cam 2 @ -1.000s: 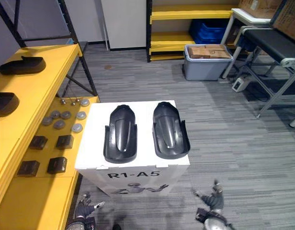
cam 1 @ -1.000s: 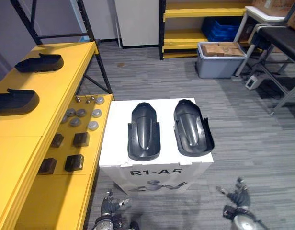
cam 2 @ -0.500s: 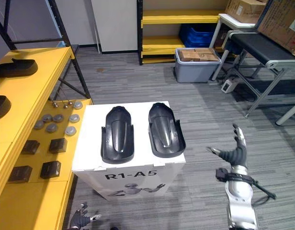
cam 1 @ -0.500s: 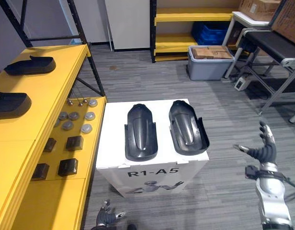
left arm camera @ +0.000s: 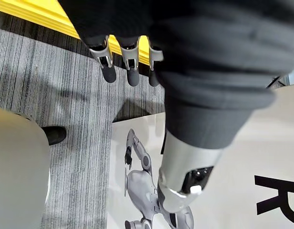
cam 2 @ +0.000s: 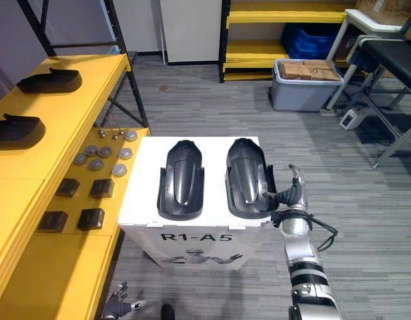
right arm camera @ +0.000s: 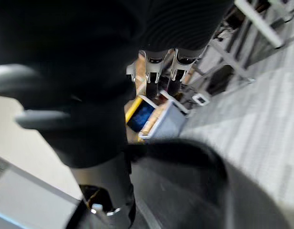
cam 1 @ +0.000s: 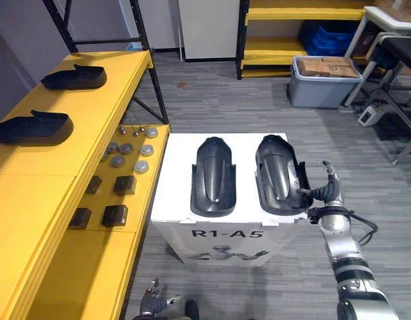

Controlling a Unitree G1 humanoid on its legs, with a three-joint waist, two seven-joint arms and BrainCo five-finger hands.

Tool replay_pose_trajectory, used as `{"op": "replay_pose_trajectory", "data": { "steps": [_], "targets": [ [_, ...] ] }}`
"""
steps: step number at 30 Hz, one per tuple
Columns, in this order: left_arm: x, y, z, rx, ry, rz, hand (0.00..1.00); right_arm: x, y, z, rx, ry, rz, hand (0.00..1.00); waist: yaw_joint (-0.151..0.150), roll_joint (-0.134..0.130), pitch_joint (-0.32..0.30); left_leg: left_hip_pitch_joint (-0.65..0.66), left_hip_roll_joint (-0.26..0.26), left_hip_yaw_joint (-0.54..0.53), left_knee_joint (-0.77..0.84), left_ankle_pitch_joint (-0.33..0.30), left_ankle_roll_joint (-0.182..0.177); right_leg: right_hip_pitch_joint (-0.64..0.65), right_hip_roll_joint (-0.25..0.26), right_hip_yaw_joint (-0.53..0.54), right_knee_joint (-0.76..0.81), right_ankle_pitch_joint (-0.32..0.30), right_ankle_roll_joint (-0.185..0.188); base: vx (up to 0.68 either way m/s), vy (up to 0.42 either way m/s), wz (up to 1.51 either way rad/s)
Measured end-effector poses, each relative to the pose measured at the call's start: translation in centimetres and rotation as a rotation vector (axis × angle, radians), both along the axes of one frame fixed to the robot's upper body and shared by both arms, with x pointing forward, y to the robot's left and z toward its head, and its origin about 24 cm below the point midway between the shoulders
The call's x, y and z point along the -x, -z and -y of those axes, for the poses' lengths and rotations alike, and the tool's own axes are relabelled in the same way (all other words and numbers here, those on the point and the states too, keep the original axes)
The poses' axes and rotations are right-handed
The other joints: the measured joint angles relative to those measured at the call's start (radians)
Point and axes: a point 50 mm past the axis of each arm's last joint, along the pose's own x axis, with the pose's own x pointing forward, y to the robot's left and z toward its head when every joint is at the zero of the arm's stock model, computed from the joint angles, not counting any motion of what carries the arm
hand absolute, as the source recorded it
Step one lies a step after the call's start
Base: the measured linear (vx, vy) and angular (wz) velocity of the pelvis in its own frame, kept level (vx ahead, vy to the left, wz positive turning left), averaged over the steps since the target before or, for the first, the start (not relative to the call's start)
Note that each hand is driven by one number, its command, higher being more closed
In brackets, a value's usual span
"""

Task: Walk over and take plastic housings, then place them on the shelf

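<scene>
Fingers (cam 1: 330, 183) of the right hand (cam 1: 323, 195) are standing straight and released, gripping nothing, just off the white box's (cam 1: 172, 180) right edge. The right housing (cam 1: 277, 175) is lying immediately to their left, along that edge, long axis running front to back; the left housing (cam 1: 213, 177) is lying parallel beside it. The left hand (cam 1: 153, 303) is hanging slack, low by the box's front, so the right is nearer. Black lettering is showing on that front.
</scene>
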Motion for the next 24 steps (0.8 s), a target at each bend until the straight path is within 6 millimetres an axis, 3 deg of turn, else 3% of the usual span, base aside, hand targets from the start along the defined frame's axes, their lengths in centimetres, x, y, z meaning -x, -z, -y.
{"op": "replay_pose_trajectory", "data": {
  "steps": [7,8,24],
  "targets": [
    [-0.4,-0.1,0.7,0.024,-0.043,0.016,0.0,-1.0,0.5,-1.4,-0.074,0.079,-0.029,0.0,-0.001,0.01,0.031,-0.003,0.0,-0.001,0.0,0.0,0.0,0.002,0.0,-0.001,-0.008,0.009,0.002,0.0,0.0,0.0],
    [-0.4,0.0,0.9,0.032,-0.044,0.016,0.0,-1.2,0.5,-1.4,-0.083,0.086,-0.037,1.0,-0.002,0.01,0.032,-0.003,0.0,-0.001,-0.001,0.0,0.0,0.003,0.0,-0.001,-0.009,0.01,0.003,0.0,0.0,0.0],
    [-0.8,0.0,1.2,0.036,-0.022,0.014,0.0,-1.2,1.4,-0.8,-0.167,0.083,-0.098,1.0,-0.007,0.011,0.049,0.03,0.003,0.006,-0.005,-0.007,-0.011,0.043,0.001,0.003,-0.032,0.011,0.004,-0.01,-0.001,-0.01]
  ]
}}
